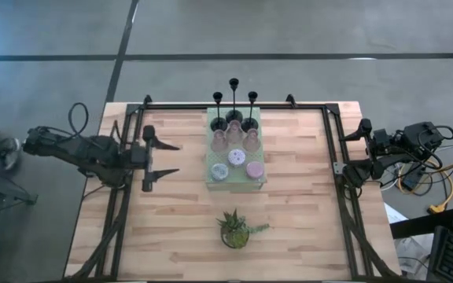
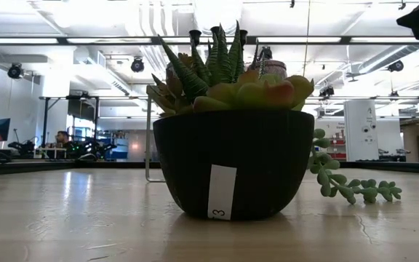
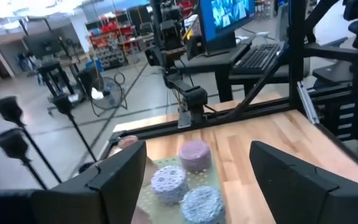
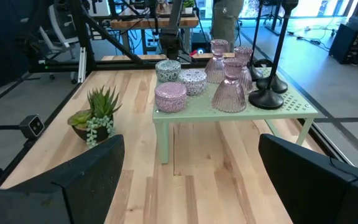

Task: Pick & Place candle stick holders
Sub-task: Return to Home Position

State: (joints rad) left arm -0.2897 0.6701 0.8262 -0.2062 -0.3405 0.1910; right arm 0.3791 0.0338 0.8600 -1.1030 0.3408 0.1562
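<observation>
Holders: three slim black stemmed sticks (image 1: 233,101), three squat pink glass holders (image 1: 234,140) and three small round pastel cups (image 1: 237,163) are standing on the pale green perforated shelf (image 4: 294,104), mid-table.
Homing: I'm judging that drawing the left arm straight outward is safest.
Left gripper (image 1: 175,158): hovering left of the shelf, fingers spread, empty.
Right gripper (image 4: 189,148): waiting at the right edge, fingers spread.

Sticks (image 1: 233,123) behind glass holders (image 1: 235,140) behind cups (image 1: 237,156), all on the mat (image 4: 294,104).
</observation>
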